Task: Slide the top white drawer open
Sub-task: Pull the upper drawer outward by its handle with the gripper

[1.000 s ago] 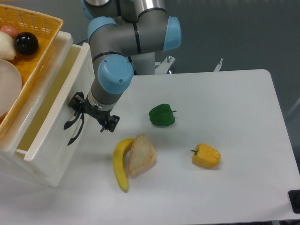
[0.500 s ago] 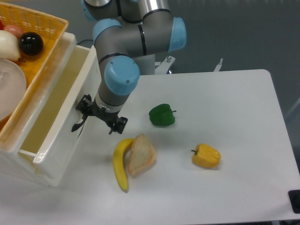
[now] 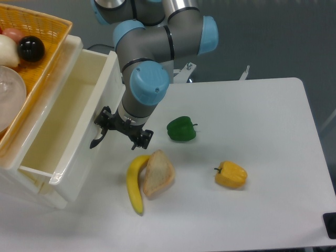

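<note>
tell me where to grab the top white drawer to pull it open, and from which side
Grip the curved black handle on the front of the glossy white plastic top drawer. It bows away from the panel, leaving a gap for a finger. Come from the tabletop side, where the tool is, probably best.

Top drawer slid farther out to the right, more of its inside showing. Gripper moved right with the handle, nearer the banana.
</note>
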